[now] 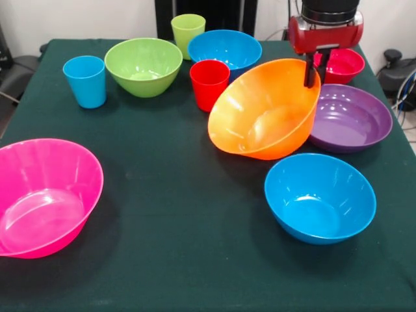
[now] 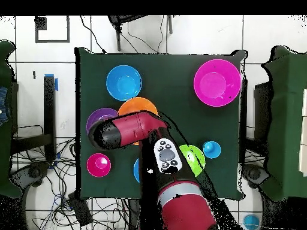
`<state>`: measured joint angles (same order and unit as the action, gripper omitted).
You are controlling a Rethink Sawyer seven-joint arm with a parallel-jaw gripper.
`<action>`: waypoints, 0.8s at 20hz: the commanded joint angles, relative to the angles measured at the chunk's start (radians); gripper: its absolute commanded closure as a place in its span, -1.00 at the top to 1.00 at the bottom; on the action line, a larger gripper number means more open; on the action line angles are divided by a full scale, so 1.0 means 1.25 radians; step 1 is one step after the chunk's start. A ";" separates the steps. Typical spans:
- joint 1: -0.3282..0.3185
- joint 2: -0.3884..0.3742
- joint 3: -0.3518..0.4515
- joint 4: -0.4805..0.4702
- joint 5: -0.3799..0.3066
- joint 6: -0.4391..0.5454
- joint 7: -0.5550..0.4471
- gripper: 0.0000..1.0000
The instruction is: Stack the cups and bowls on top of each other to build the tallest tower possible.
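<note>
My gripper (image 1: 315, 73) is shut on the far right rim of the large orange bowl (image 1: 263, 110) and holds it tilted, with its opening facing left and front. The orange bowl's low side is near the table, and its raised side overlaps the purple bowl (image 1: 354, 117). A small red bowl (image 1: 344, 64) sits behind the gripper. The red cup (image 1: 209, 83), light blue cup (image 1: 84, 80) and lime green cup (image 1: 188, 31) stand apart. Loose bowls are the lime green (image 1: 143, 65), far blue (image 1: 224, 47), near blue (image 1: 320, 197) and pink (image 1: 42, 195). In the overhead view the arm (image 2: 129, 130) hides the gripper and part of the orange bowl (image 2: 137, 106).
The table (image 1: 182, 214) has a dark green cloth. Its middle front, between the pink and near blue bowls, holds nothing. Cables and chairs lie around the table in the overhead view.
</note>
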<state>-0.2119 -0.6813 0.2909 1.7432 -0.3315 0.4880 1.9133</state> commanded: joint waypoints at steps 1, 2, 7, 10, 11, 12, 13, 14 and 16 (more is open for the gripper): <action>0.009 0.003 0.047 0.037 0.027 0.075 0.023 -1.00; 0.005 0.000 0.047 0.043 0.025 0.071 0.019 -1.00; -0.007 -0.003 0.056 0.050 0.019 0.070 -0.006 -1.00; -0.010 -0.003 0.059 0.058 0.025 0.064 0.002 -1.00; -0.011 -0.003 0.061 0.057 0.028 0.066 0.003 -1.00; -0.014 -0.003 0.064 0.062 0.036 0.064 0.010 -1.00; -0.016 -0.002 0.069 0.064 0.040 0.067 0.010 -1.00; -0.022 -0.002 0.078 0.068 0.049 0.071 0.009 -1.00; -0.030 0.000 0.094 0.072 0.064 0.076 0.007 -1.00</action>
<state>-0.2295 -0.6952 0.3153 1.7865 -0.3042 0.4880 1.9133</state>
